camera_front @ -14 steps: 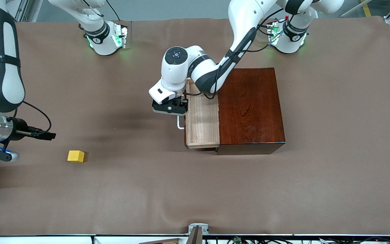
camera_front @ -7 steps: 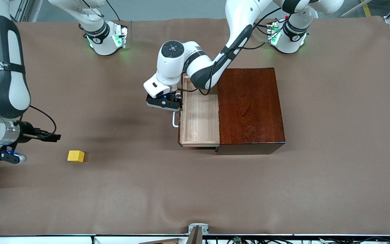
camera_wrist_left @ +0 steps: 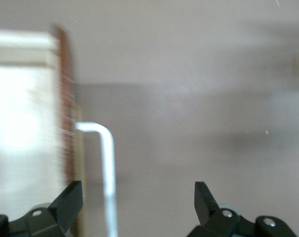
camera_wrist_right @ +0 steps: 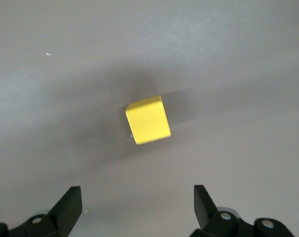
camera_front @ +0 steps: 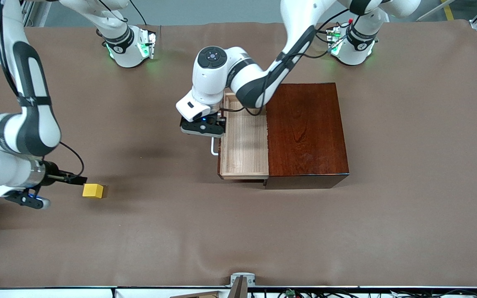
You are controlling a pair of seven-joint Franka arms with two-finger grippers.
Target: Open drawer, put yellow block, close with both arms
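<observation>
A: Drawer (camera_front: pixel 243 142) is pulled out of the box (camera_front: pixel 307 134), tray bare, so there's room for the block (camera_front: pixel 93 191) lying on the worktop (camera_front: pixel 263 231) toward the right arm's end.

B: Left gripper (camera_wrist_left: pixel 139 210) over the handle (camera_wrist_left: pixel 106 170), jaws released, gripping nothing. Right gripper (camera_wrist_right: pixel 138 210) above the block, jaws spread wide, empty.

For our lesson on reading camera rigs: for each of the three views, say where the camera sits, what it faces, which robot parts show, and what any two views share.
Front view: high across the table, facing both arms' bases; shows the drawer open, both arms.
Left wrist view: on the left arm, facing the handle; left pincer open.
Right wrist view: on the right arm, over the yellow block; right pincer open.
Shared: front and right wrist views both show the block; front and left wrist, the handle.
</observation>
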